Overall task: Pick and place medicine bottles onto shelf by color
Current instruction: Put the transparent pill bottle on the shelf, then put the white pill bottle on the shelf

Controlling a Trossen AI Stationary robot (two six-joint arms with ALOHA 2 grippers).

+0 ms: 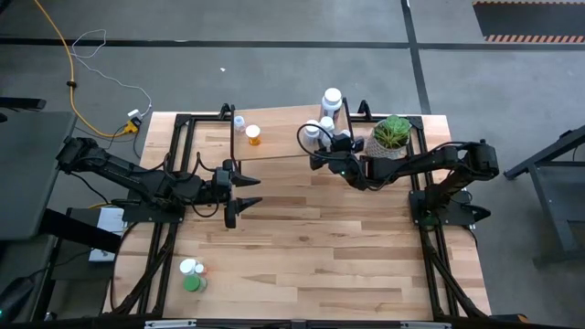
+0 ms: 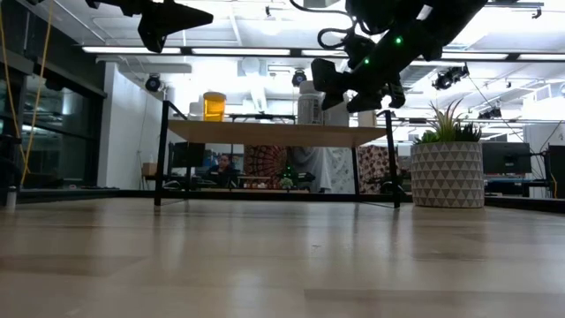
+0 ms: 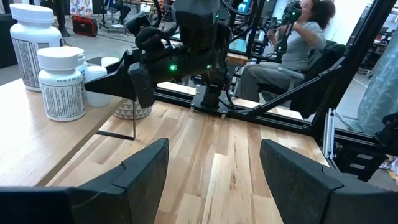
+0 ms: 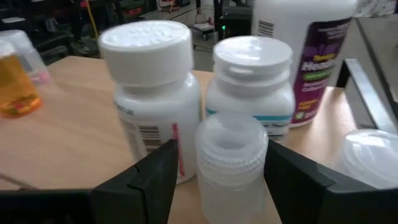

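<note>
Right gripper (image 4: 214, 180) is hovering over the shelf (image 1: 279, 128), fingers parted around a clear bottle (image 4: 231, 163) standing among white bottles (image 4: 152, 93), not gripping. It should lift straight out, avoiding toppling neighbours. Left gripper (image 1: 245, 192) is waiting open mid-table, empty.
</note>
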